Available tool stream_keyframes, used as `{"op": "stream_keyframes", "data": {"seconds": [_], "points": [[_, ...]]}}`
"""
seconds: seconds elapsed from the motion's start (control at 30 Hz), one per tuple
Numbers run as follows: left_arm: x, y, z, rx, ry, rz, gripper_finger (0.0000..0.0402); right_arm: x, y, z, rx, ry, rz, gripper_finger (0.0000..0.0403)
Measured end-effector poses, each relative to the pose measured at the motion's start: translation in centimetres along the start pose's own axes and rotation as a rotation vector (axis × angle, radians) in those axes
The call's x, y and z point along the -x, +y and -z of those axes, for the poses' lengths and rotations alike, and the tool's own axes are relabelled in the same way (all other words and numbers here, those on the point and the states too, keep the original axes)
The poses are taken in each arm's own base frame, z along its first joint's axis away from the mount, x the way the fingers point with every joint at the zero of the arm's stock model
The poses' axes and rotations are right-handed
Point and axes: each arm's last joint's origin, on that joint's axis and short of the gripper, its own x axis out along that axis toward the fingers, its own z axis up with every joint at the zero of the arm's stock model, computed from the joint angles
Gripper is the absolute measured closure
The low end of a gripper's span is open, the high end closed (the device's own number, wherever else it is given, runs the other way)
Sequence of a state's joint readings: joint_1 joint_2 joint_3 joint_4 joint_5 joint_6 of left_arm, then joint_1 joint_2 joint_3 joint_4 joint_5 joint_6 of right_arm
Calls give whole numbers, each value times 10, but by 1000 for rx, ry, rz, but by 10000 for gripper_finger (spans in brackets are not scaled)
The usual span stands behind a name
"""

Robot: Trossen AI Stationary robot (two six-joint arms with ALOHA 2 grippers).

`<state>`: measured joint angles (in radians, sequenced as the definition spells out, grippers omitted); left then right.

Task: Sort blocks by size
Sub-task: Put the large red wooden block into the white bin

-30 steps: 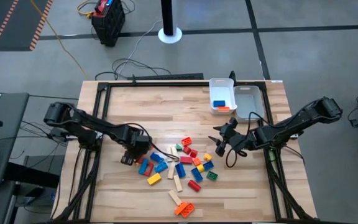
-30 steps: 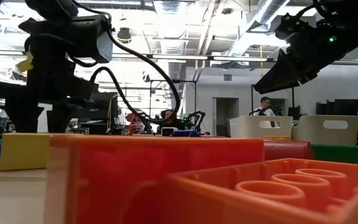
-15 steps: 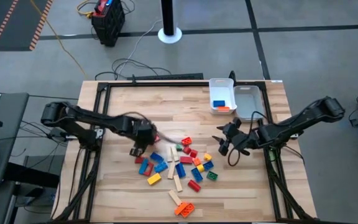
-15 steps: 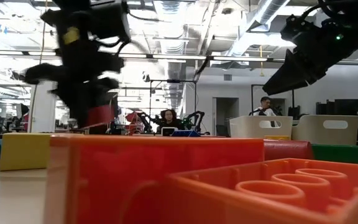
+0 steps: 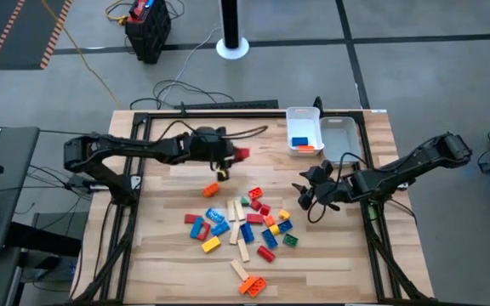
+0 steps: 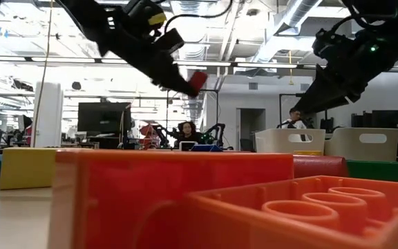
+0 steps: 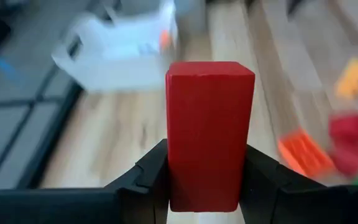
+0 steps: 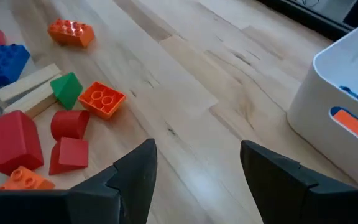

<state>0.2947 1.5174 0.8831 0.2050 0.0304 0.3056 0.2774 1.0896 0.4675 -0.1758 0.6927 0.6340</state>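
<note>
Nearest to the low camera lie an orange studded brick [image 6: 323,211] and a big red block [image 6: 171,194], part of the pile of blocks [image 5: 245,225] on the front half of the bench [image 5: 168,255]. One orange brick [image 5: 211,189] lies apart from the pile, toward the left arm. Above the middle of the bench, the left gripper [image 5: 228,155] holds a red block [image 7: 207,134] in the air; its jaws are clenched on the two long flat sides, near the lower end. This block looks light, stiff and smooth, so I think it can slip if the grasp is loose; the flat parallel sides are the good place to take hold. The right gripper [image 8: 194,171] hangs with released jaws near the pile, holding nothing. Farther back stand a white tray and a grey tray; the left one has a blue and an orange piece inside.
</note>
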Motion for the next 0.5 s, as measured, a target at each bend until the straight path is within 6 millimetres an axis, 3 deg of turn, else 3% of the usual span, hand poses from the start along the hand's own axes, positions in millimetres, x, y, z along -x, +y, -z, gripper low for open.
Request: {"op": "stream_keyframes", "data": {"seconds": [0.2,0.5], "points": [[-44,15,-10,28,-175,-80,270,-5,3,6,-28,57,-15,144],[-125,36,-30,100,-162,-27,269,5,7,21,-85,162,-49,144]]}}
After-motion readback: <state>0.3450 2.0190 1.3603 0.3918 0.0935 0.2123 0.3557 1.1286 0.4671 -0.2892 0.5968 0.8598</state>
